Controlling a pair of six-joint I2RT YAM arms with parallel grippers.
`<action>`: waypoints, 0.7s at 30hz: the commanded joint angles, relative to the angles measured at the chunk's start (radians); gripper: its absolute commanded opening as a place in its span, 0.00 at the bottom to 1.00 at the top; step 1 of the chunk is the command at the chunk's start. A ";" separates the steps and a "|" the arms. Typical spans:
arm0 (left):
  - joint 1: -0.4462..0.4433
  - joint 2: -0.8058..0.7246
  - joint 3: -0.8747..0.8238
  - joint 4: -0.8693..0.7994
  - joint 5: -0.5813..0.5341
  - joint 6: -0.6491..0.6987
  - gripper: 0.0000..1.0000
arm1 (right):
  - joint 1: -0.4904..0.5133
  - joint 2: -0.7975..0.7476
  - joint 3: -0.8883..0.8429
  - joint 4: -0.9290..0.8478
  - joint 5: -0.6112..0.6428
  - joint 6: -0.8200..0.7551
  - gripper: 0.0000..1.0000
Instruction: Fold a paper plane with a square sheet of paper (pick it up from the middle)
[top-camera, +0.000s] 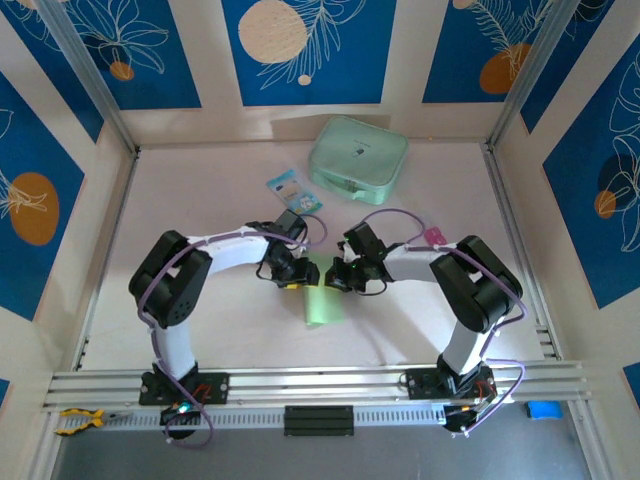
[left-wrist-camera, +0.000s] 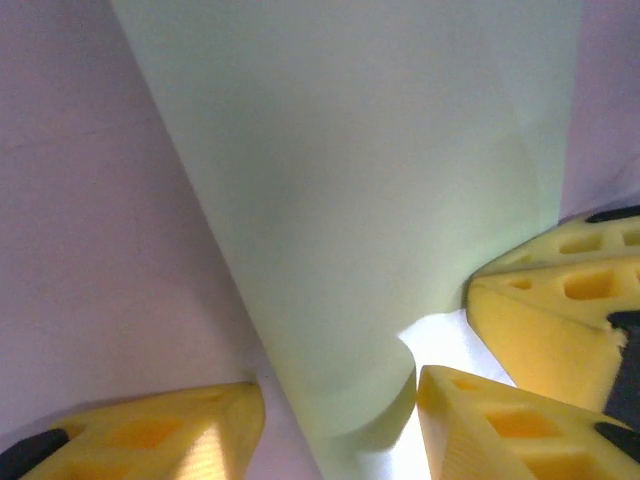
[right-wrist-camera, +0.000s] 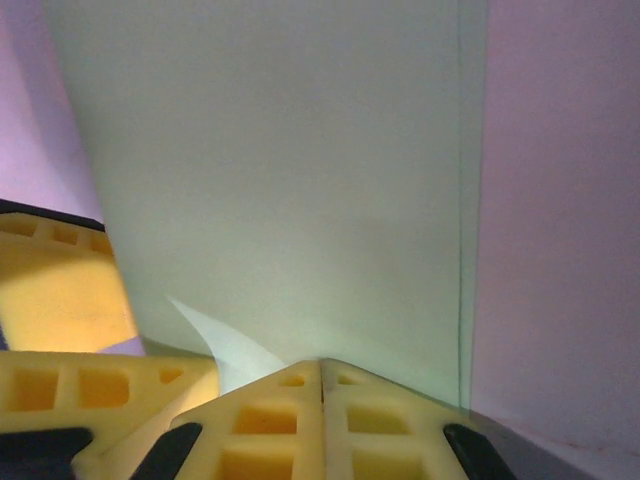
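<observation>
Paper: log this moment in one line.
paper folded, on table | left gripper open, straddling its end | right gripper shut at same end, grip unclear

This is looking like a robotics lab work cell: a left arm (top-camera: 175, 285) and a right arm (top-camera: 480, 290) are sitting bolted to slotted aluminium rails (top-camera: 320, 383) at six o'clock of a pale table (top-camera: 200, 200), with purple cables (top-camera: 390, 212) looping along them. Metal frame posts (top-camera: 95, 85) are boxing the table in. Blue printed backdrop panels (top-camera: 305, 50) are standing from nine through twelve to three o'clock, and a yellow-handled hand tool (top-camera: 75, 420) is lying at seven o'clock.
</observation>
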 joint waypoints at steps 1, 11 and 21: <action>-0.009 -0.006 -0.047 0.099 -0.101 0.003 0.53 | -0.053 0.032 -0.047 -0.105 0.029 -0.106 0.00; 0.012 -0.165 -0.087 0.319 0.070 0.006 0.42 | -0.168 0.058 -0.030 -0.153 -0.058 -0.234 0.00; 0.011 -0.072 -0.151 0.573 0.273 -0.132 0.08 | -0.167 0.061 -0.048 -0.132 -0.049 -0.211 0.00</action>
